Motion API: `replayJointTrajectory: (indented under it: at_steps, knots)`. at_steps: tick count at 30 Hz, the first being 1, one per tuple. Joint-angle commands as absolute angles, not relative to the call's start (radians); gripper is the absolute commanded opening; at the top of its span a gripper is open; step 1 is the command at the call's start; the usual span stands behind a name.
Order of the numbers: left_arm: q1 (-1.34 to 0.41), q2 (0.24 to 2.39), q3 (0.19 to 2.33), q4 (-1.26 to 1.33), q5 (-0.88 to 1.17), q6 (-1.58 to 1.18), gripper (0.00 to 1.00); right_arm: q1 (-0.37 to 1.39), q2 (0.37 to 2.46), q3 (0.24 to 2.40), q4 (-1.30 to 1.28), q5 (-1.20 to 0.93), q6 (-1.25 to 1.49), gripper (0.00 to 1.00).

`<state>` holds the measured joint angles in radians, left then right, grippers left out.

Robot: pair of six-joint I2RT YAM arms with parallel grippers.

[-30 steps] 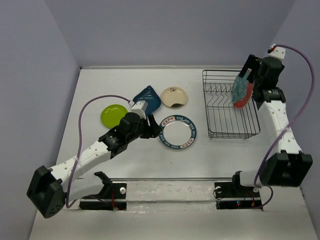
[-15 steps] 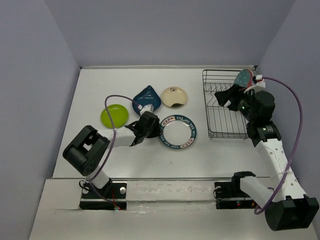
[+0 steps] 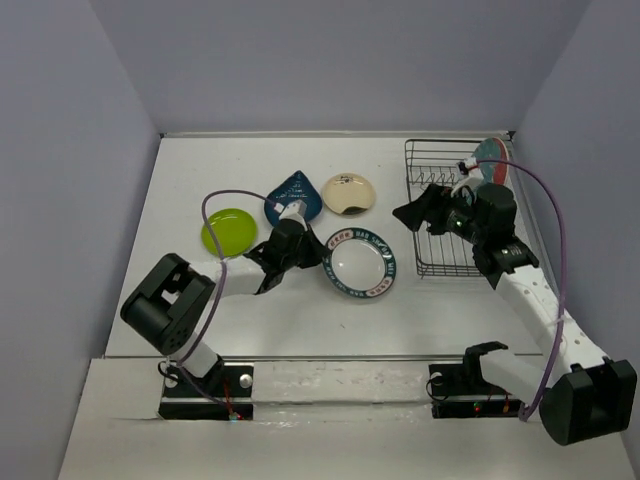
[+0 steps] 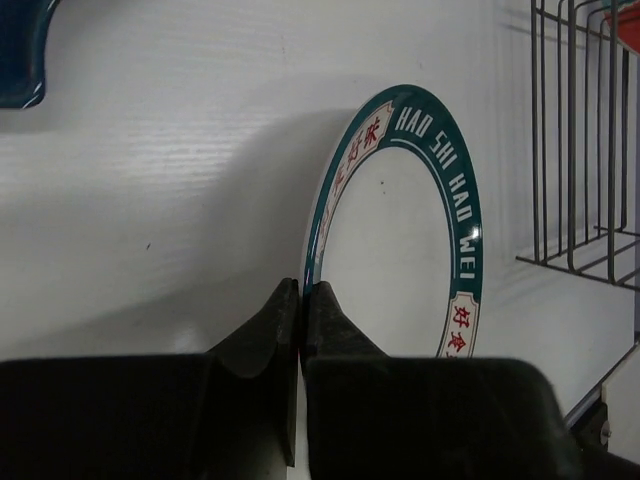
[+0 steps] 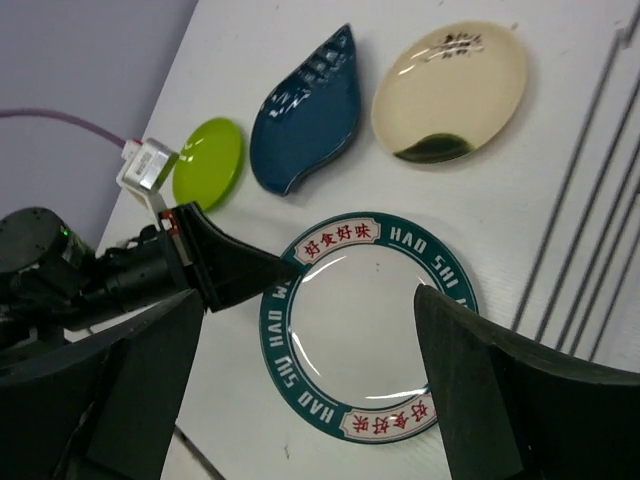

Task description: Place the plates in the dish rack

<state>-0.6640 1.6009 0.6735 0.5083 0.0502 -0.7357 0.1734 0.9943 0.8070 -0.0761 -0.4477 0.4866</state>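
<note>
My left gripper (image 3: 312, 252) (image 4: 301, 291) is shut on the left rim of the white plate with the dark lettered rim (image 3: 362, 266) (image 4: 398, 250) (image 5: 365, 330). That plate's far side rests on the table. My right gripper (image 3: 418, 212) (image 5: 310, 296) hovers open over the dish rack's left edge, holding nothing. The floral plate (image 3: 490, 160) stands in the far right corner of the black wire dish rack (image 3: 460, 262). The lime-green plate (image 3: 228, 230) (image 5: 208, 160), the dark teal teardrop plate (image 3: 293, 195) (image 5: 305, 125) and the cream plate (image 3: 349, 193) (image 5: 450, 90) lie flat on the table.
The rack's wires (image 4: 590, 130) (image 5: 590, 200) stand just right of the held plate. The left arm's purple cable (image 3: 215, 205) loops over the lime-green plate. Grey walls close in the table at the left, back and right.
My left gripper has shut on the plate's rim and nudged the plate slightly right. The right arm has swung left to the rack's left edge, leaving the floral plate in the rack.
</note>
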Motion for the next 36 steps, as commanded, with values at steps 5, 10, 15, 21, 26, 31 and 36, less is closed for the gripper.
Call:
replayJointTrajectory:
  at_steps: [5, 10, 15, 21, 26, 31, 36]
  knots:
    - [-0.65, 1.179, 0.574, 0.393, 0.141, -0.631, 0.06, 0.411, 1.165, 0.94, -0.127, -0.463, 0.31, 0.99]
    - [-0.647, 0.974, 0.633, 0.233, 0.147, -0.552, 0.05, 0.439, 1.236, 0.977, -0.161, -0.448, 0.239, 1.0]
    - [-0.632, 0.836, 0.67, 0.155, 0.201, -0.492, 0.05, 0.439, 1.273, 0.986, -0.181, -0.531, 0.202, 1.0]
    - [-0.627, 0.776, 0.704, 0.124, 0.229, -0.462, 0.05, 0.439, 1.258, 0.948, -0.132, -0.811, 0.209, 0.76]
    - [-0.623, 0.765, 0.75, 0.088, 0.224, -0.422, 0.21, 0.439, 1.249, 0.87, 0.119, -1.083, 0.356, 0.07]
    - [-0.623, 0.749, 0.857, -0.023, 0.119, -0.324, 0.8, 0.43, 1.232, 0.941, 0.152, -0.915, 0.434, 0.07]
    - [-0.623, 0.675, 0.812, -0.095, -0.092, -0.223, 0.99, 0.31, 1.207, 1.103, -0.088, -0.555, 0.41, 0.07]
